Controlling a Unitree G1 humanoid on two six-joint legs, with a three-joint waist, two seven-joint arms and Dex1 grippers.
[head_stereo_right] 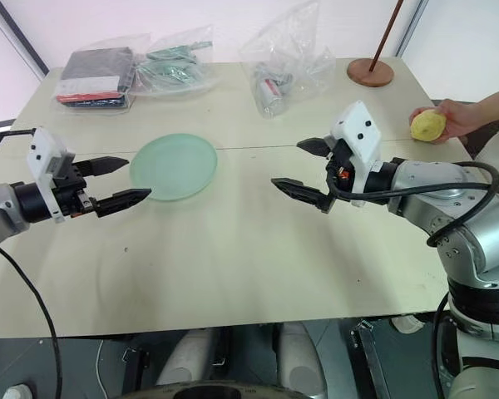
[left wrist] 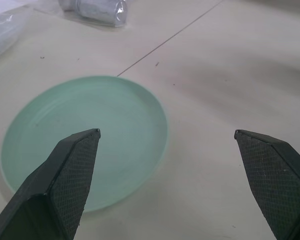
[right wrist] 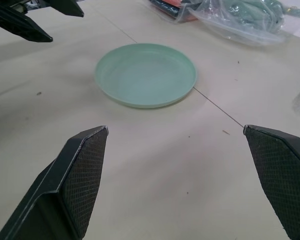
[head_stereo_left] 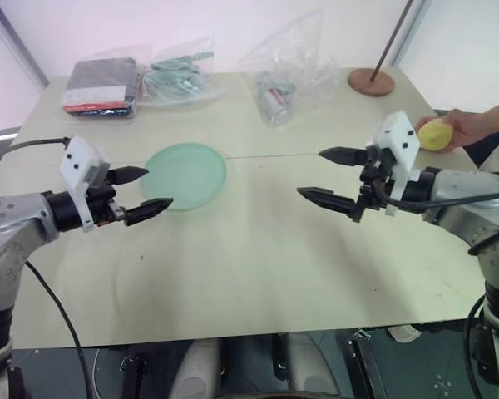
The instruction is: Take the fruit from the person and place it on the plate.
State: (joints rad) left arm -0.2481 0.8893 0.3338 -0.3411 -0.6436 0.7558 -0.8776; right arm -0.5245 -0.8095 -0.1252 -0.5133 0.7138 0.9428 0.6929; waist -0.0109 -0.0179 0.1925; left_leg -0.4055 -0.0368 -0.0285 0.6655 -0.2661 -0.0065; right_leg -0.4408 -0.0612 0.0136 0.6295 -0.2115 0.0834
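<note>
Presently the fruit (head_stereo_right: 428, 125) sits in the person's hand (head_stereo_right: 456, 119) at the table's far right edge, beyond my right gripper (head_stereo_right: 303, 169). Both grippers gape empty; my left gripper (head_stereo_right: 116, 181) hovers beside the plate (head_stereo_right: 174, 165). Handover not begun: next, I judge, the right gripper must turn and reach to the fruit.

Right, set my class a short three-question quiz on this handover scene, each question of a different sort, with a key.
1. True or false: the fruit already lies on the plate.
2. Who holds the fruit? A) left gripper B) right gripper C) the person's hand
3. Fill in: both grippers' fingers are ____.

Key
1. False: the plate is bare.
2. C: the hand holds it at the table's far right edge, beyond the right gripper.
3. Open, holding nothing.
</note>
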